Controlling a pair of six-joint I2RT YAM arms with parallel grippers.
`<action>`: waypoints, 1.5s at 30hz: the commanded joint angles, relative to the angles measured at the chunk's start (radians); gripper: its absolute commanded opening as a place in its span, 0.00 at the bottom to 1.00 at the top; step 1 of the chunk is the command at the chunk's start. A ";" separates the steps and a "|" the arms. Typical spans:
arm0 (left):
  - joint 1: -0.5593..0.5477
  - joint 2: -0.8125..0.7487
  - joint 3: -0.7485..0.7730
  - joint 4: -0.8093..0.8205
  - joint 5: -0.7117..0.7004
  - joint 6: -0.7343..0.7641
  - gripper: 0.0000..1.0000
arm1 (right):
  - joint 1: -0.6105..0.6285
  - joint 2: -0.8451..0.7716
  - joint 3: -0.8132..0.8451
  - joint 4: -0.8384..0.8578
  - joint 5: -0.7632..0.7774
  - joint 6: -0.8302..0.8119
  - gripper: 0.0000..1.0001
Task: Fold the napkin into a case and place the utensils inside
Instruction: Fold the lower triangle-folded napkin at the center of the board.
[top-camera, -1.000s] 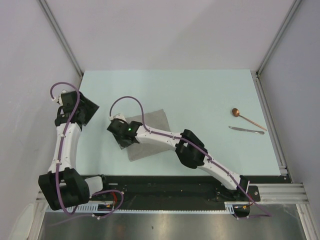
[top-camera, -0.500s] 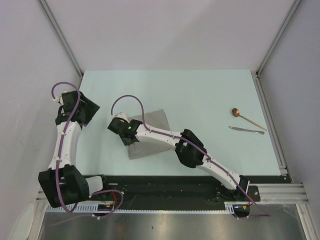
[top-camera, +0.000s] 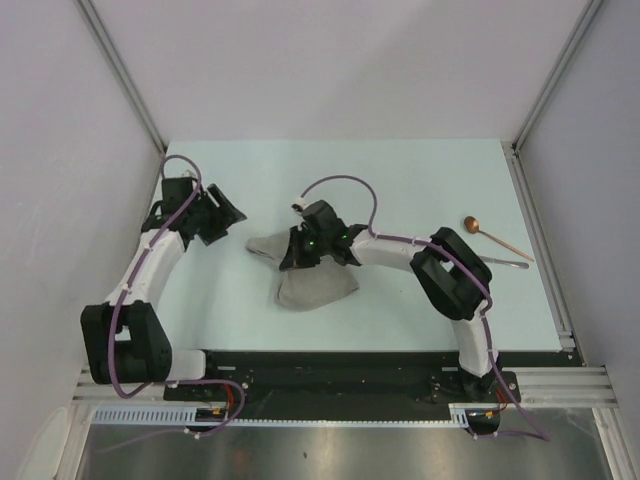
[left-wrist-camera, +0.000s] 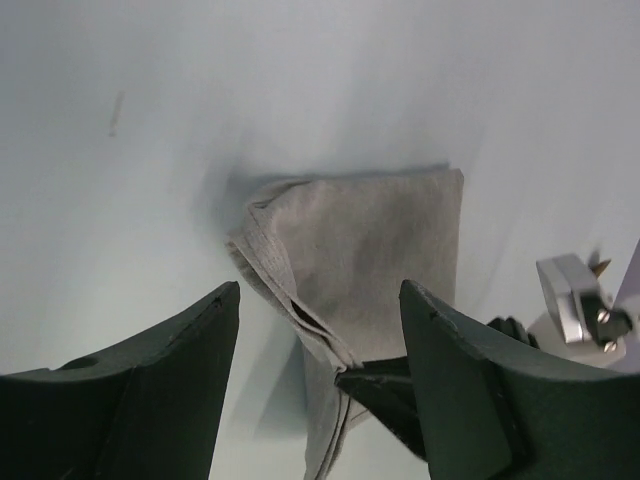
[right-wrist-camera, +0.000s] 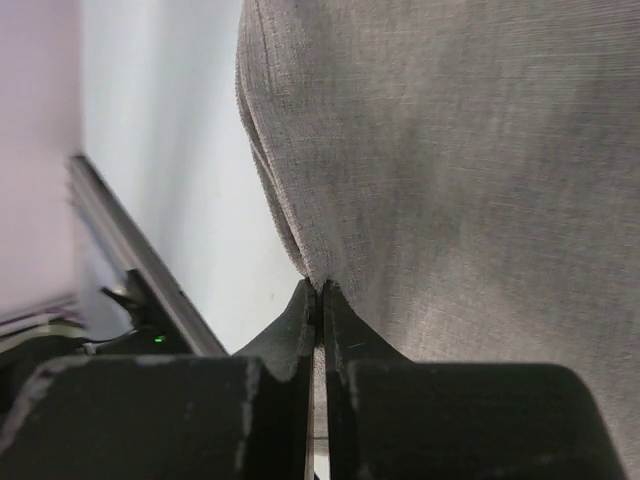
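Observation:
The grey-beige napkin (top-camera: 318, 286) lies bunched in loose folds at mid-table. My right gripper (top-camera: 289, 263) is shut on its edge, with the cloth pinched between the tips (right-wrist-camera: 320, 286) and the napkin (right-wrist-camera: 450, 150) hanging across that view. My left gripper (top-camera: 236, 216) stands open just left of the napkin, not touching it. Between its fingers (left-wrist-camera: 318, 290) I see the napkin (left-wrist-camera: 380, 240) and the right gripper's dark fingers (left-wrist-camera: 395, 395) clamping a fold. The utensils lie apart at the right: a copper spoon (top-camera: 497, 238) and a thin silvery piece (top-camera: 493, 261). No case shape shows.
A metal rail (top-camera: 541, 250) runs along the table's right edge, close to the utensils. The black base rail (top-camera: 340, 362) borders the near edge. Grey walls enclose the left, back and right sides.
The right gripper shut on the napkin's edge and pulled it up and to the right, bunching the cloth. The left arm swung in from the far left towards the napkin.

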 joint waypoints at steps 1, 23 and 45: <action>-0.083 0.029 -0.019 0.058 0.037 0.009 0.70 | -0.062 -0.059 -0.164 0.386 -0.243 0.181 0.00; -0.290 0.192 0.042 0.060 -0.003 -0.042 0.64 | -0.220 -0.036 -0.341 0.542 -0.412 0.155 0.00; -0.442 0.126 -0.052 0.119 -0.029 -0.151 0.56 | -0.246 -0.016 -0.329 0.486 -0.434 0.078 0.00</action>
